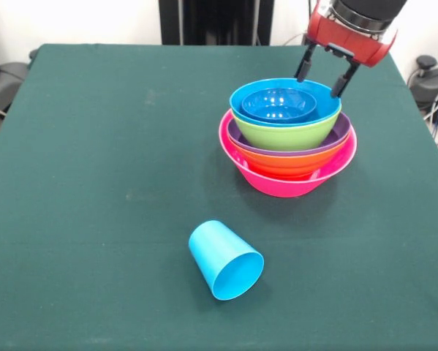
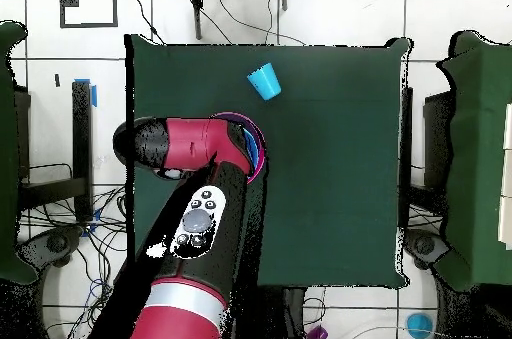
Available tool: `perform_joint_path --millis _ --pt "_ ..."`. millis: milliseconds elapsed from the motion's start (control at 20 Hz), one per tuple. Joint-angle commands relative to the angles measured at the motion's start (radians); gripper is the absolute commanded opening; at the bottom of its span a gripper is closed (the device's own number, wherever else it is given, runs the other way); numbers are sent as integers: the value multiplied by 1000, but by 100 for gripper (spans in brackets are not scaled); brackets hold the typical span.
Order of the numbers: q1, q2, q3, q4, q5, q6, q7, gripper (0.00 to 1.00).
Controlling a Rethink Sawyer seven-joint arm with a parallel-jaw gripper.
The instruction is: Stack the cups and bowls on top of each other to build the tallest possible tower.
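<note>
The tower point(image 1: 288, 139) stands right of the table's middle: a wide pink bowl point(image 1: 292, 181) as base, then orange point(image 1: 292, 162), purple point(image 1: 343, 130), lime green point(image 1: 288, 134) and sky blue point(image 1: 317, 95) bowls, with a small dark blue bowl point(image 1: 279, 104) nested on top. My gripper point(image 1: 327, 73) hangs just above the tower's far right rim, open and empty. A sky blue cup point(image 1: 224, 259) lies on its side near the front, mouth towards the camera; it also shows in the overhead view point(image 2: 264, 81). The arm point(image 2: 190, 145) hides most of the tower from overhead. The yellow-green cup and small orange bowl are out of view.
The dark green tablecloth point(image 1: 94, 183) covers the table. Cables and equipment lie beyond the table's right edge point(image 1: 434, 88).
</note>
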Motion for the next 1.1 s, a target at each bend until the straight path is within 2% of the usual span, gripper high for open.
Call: perform_joint_path --millis 50,250,450,750,1100 --pt "-11 25 56 43 15 -15 163 100" --pt "-15 -7 58 49 20 7 146 100" --pt "-37 -49 66 7 24 88 102 100" --pt "-117 -54 103 -75 19 157 11 100" --pt "-139 -32 105 -149 -13 184 7 100"
